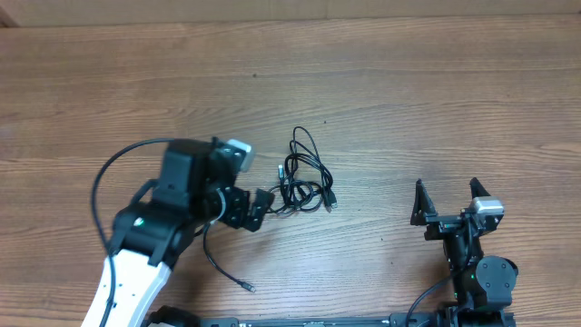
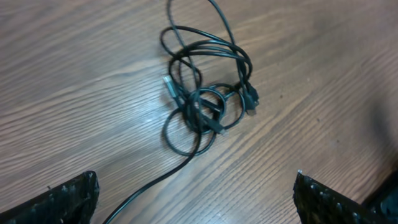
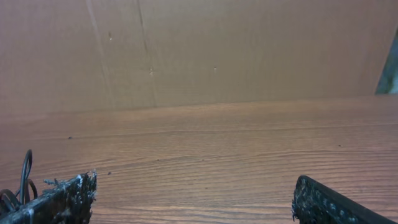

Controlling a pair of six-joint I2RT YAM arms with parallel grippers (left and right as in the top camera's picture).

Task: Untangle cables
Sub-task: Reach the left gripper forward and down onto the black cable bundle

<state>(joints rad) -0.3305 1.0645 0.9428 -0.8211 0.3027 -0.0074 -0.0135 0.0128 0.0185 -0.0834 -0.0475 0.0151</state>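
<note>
**Q:** Item one: what is entered as the task's object, and where is it placed?

**A:** Cables [image 1: 304, 177]: thin black cords, heaped in one knotted bundle near the middle of the wooden table [image 1: 408, 82], just ahead of the left gripper [image 1: 263, 207]. Several loops are overlapped. A silver-tipped plug [image 2: 168, 82] and a dark plug [image 2: 250, 102] are shown at the bundle's edges. One loose strand [image 2: 155, 183] is led out of the bundle and back between the left fingers.

**Q:** How are the claws recorded?

**A:** Left gripper: jaws spread wide, nothing gripped. The strand is laid on the table between them, and appears untouched. Right gripper [image 1: 445, 207]: jaws likewise spread, nothing held, stationed well apart from the bundle, to its right.

**Q:** Which step is judged to be in hand?

**A:** The approach. No cord is seen separated, so the untangling proper is judged not yet begun.

**Q:** What is called for next?

**A:** One cord must be singled out and the left jaws closed on it, preferably at a plug end or an outer loop, not at the centre where several cords are crossed. The bundle would probably have to be held back by the right gripper, which would first have to be brought across.

**Q:** Other entries, and hindrances?

**A:** A thick black arm cable [image 1: 98, 195] is noted, looped beside the left arm; it is not to be counted among the cords. Two hindrances are listed. The cords are far thinner than a finger. If the wrong strand is pulled, the knot may be tightened or the whole bundle dragged.
</note>
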